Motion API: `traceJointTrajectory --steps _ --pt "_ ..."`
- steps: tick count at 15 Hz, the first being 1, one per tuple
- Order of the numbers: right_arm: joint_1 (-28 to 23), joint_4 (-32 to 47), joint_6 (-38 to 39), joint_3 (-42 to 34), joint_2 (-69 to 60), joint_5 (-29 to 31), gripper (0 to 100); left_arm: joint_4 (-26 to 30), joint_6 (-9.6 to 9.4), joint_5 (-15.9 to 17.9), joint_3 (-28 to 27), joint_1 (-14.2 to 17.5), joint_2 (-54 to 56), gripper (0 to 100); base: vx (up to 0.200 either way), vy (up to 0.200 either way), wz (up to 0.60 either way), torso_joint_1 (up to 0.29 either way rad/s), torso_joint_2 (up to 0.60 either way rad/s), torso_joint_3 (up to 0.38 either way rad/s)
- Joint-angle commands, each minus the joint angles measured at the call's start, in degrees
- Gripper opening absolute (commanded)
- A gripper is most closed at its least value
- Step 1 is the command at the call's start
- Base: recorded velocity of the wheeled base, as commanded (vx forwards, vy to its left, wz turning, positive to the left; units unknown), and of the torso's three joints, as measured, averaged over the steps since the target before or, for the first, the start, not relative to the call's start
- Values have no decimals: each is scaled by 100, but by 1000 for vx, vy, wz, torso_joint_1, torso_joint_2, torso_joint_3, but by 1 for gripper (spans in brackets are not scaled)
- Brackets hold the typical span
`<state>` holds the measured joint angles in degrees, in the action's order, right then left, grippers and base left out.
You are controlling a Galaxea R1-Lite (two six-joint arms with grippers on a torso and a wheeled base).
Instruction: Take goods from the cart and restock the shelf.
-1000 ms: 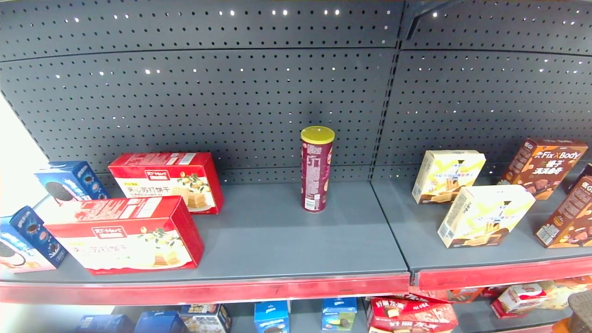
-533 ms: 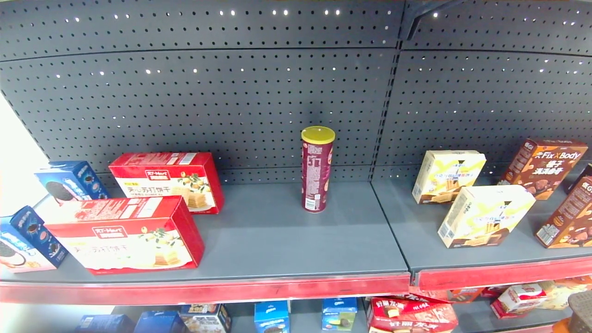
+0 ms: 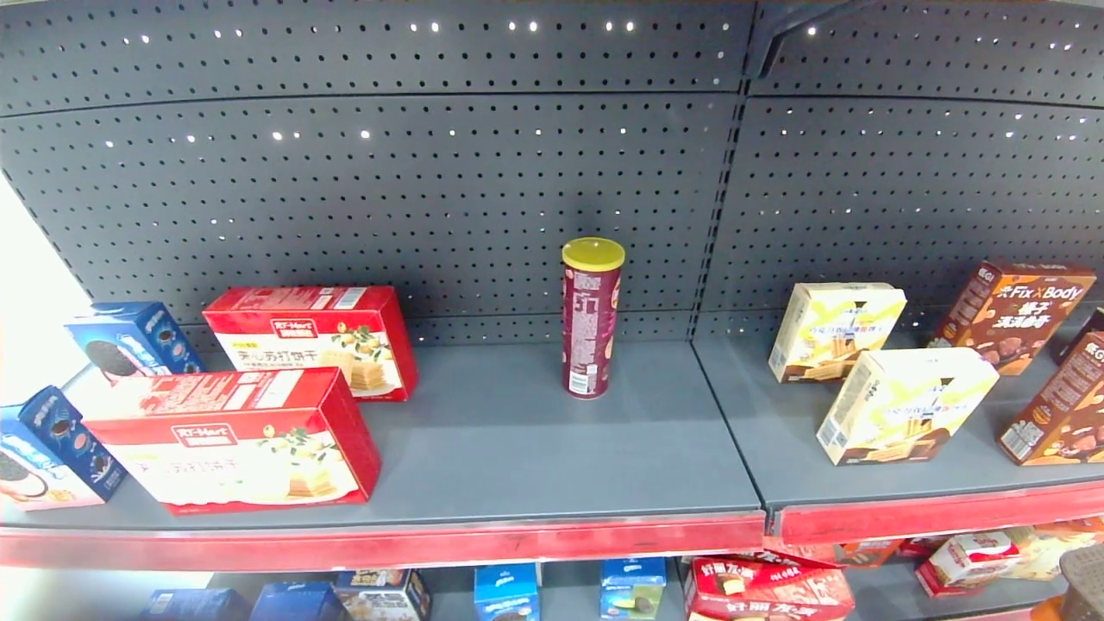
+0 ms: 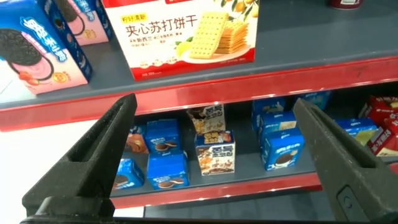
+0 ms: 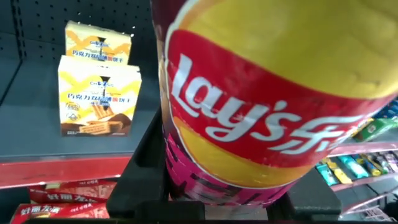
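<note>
Over the last second the whole head view has dropped a shade, which is camera movement. The goods on the grey metal shelf [image 3: 517, 448] have kept their places, and the maroon cylindrical canister with a yellow lid [image 3: 592, 319] remains upright and alone near the back panel. Judged from this, no placement has been made yet, and the bare deck beside that canister is the likely slot. The right gripper [image 5: 227, 186] is clenched around a yellow, red and magenta crisp canister [image 5: 273, 93], held off the shelf with the cream wafer boxes [image 5: 99, 99] beyond it. The left gripper [image 4: 214, 102] is spread wide and empty, below the red rectangular biscuit boxes [image 3: 233, 440]. The held canister's top and base are cut off, so its tilt cannot be confirmed.
</note>
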<state>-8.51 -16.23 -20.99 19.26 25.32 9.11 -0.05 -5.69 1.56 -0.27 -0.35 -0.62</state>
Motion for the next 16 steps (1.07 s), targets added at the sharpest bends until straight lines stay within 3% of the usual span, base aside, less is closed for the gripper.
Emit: traceJointTrajectory --steps 1,6,7,8,13,14,15,16 --pt "-116 -3 -1 25 -27 3 0 5 -11 11 0 0 1 100 0 0 0 0 0 0" --pt "-221 5 -80 51 -115 12 0 14 68 -7 0 0 1 100 0 0 0 0 0 0" --pt "-248 5 -142 43 -141 12 0 22 367 -24 0 0 1 100 0 0 0 0 0 0" --pt "-257 5 -186 51 -150 12 0 22 473 -42 0 0 1 100 0 0 0 0 0 0" --pt "-529 14 -634 113 -264 3 0 58 314 11 -8 -17 -52 100 0 0 0 0 0 0" --pt "-511 23 -740 157 -317 -5 0 49 209 81 -8 -53 -166 100 0 0 0 0 0 0" --pt "-511 23 -740 183 -308 -5 0 5 7 336 -114 -246 -448 100 0 0 0 0 0 0" --pt "-503 23 -740 218 -291 -5 0 -57 24 644 -632 -387 -1089 100 0 0 0 0 0 0"
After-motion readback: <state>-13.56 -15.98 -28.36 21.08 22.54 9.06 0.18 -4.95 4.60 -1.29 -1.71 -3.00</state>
